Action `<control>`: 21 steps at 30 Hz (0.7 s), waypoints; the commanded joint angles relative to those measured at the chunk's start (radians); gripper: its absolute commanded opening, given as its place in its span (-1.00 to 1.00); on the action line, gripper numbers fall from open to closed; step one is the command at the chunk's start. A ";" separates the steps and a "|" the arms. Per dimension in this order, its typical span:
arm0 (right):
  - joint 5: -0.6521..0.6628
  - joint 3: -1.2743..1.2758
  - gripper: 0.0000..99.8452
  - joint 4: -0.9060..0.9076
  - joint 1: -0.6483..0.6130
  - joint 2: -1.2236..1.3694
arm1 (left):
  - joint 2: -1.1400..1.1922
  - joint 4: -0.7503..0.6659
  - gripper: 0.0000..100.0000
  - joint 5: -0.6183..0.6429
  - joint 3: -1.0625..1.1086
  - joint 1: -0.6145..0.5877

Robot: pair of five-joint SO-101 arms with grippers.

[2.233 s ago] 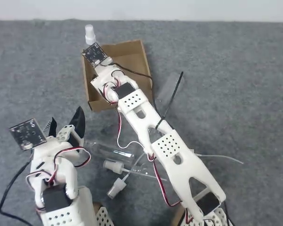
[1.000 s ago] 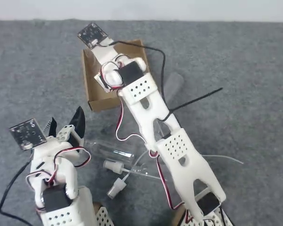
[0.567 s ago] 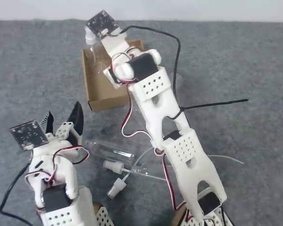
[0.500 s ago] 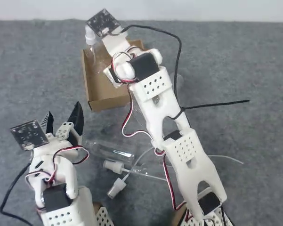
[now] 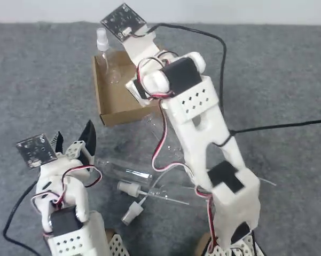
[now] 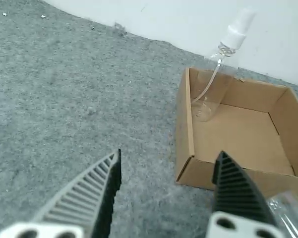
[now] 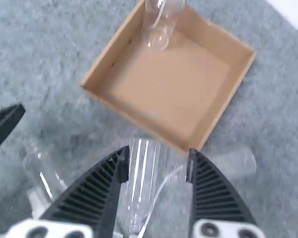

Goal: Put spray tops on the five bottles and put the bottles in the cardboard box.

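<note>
The cardboard box (image 5: pixel 119 100) sits at the far side of the grey mat. A clear bottle with a white spray top (image 5: pixel 106 52) leans in its far left corner, also seen as the capped bottle (image 6: pixel 215 82) and the bottle's base (image 7: pixel 160 22). My right gripper (image 7: pixel 156 171) hangs open and empty above the box's near edge. A bare bottle (image 7: pixel 140 186) lies on the mat under it. My left gripper (image 5: pixel 73 132) stands open near the front left; its fingers (image 6: pixel 101 191) hold nothing.
Another bare bottle (image 5: pixel 123 170) lies in front of the left arm, with two loose spray tops (image 5: pixel 129 188) (image 5: pixel 132 212) and their thin tubes nearby. A further bottle (image 7: pixel 238 161) lies by the box's right side. The right arm (image 5: pixel 195 101) overhangs the box's near right corner.
The right arm has lifted and drawn back from the box, leaving the capped bottle leaning in the far corner. The left arm has barely shifted.
</note>
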 commanded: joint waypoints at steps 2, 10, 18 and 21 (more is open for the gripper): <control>0.012 0.087 -0.69 0.041 0.016 -0.142 | -0.020 -0.026 -0.44 -0.006 -0.012 -0.008; 0.000 0.146 -0.69 0.038 0.134 -0.142 | -0.020 -0.026 -0.44 -0.009 -0.010 -0.008; -0.120 0.140 -0.69 0.005 0.228 -0.004 | -0.020 -0.020 -0.44 -0.011 -0.010 -0.008; -0.150 0.140 -0.65 -0.024 0.252 0.050 | -0.020 -0.006 -0.44 -0.012 -0.010 -0.008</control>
